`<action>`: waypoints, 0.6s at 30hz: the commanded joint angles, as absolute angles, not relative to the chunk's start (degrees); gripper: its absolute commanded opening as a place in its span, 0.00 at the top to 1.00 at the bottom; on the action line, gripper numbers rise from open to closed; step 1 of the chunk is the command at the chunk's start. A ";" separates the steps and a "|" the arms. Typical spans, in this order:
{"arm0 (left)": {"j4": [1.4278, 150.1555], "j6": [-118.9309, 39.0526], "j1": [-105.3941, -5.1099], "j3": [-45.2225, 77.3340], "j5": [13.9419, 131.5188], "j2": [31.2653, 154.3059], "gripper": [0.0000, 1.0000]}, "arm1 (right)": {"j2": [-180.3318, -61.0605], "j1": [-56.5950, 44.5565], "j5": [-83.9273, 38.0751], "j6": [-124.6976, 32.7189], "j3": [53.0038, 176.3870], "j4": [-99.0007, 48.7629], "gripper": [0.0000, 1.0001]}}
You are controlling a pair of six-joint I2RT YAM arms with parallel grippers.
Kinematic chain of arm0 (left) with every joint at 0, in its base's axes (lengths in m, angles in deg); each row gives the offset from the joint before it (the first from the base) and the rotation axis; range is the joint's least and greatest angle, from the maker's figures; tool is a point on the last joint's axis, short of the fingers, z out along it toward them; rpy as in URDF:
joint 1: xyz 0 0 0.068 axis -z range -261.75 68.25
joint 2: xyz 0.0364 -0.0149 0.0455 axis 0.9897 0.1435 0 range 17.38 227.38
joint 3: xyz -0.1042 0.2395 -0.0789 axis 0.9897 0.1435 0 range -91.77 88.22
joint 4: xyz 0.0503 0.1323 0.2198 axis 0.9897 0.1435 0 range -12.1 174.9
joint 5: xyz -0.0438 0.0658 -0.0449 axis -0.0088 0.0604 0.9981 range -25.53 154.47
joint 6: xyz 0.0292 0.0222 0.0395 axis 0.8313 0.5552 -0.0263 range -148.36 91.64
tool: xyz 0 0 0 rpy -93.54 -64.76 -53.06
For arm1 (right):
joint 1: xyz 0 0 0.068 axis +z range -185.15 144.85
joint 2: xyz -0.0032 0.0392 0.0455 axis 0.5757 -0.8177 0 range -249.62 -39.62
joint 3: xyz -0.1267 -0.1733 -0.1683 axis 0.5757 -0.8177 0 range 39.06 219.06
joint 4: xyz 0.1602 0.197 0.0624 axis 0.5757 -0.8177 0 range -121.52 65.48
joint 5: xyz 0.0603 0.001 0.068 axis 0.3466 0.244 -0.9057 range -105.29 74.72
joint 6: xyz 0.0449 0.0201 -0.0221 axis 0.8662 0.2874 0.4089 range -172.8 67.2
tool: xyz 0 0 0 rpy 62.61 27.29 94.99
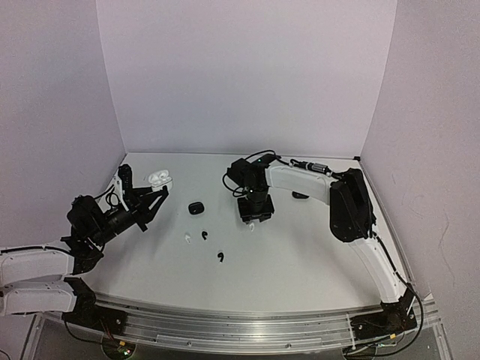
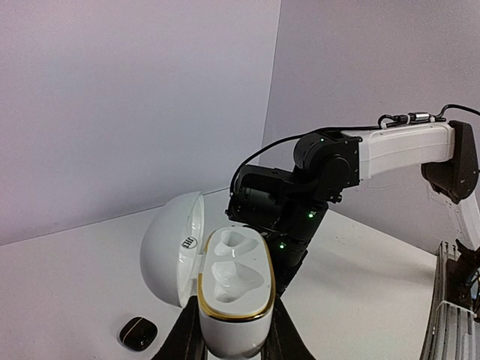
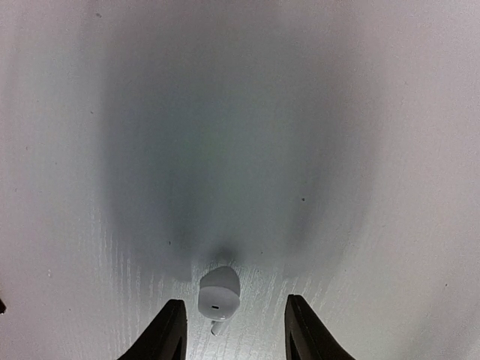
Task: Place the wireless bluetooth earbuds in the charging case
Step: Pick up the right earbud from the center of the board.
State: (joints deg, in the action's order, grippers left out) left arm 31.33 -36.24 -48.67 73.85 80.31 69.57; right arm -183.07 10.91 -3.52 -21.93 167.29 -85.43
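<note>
While left claw (image 2: 234, 341) holds case (image 2: 232, 289), right claw (image 3: 232, 330) straddles earbud (image 3: 219, 292)

One marking shows — a small dark printed mark on the inner face of the open lid (image 2: 171, 251) of the white charging case (image 2: 234, 296), caught by the left wrist view close to where lid meets body. It reads as a few short upright strokes, perhaps letters or a logo, yet it is too small and blurred to make out. No other text, brand, number or sign can be read in any view.
</note>
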 commanded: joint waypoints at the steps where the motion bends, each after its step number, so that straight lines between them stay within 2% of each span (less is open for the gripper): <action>1: 28.93 -36.89 -48.44 73.81 80.38 69.98 1.00 | -184.70 11.73 -3.78 -23.09 169.41 -85.66 0.58; 9: 29.29 -36.83 -48.44 73.77 80.21 69.98 1.00 | -185.77 12.58 -3.47 -22.69 168.92 -85.59 0.67; 18: 29.22 -36.88 -48.44 73.72 80.25 70.03 1.00 | -186.83 12.75 -2.17 -23.02 169.68 -85.39 0.70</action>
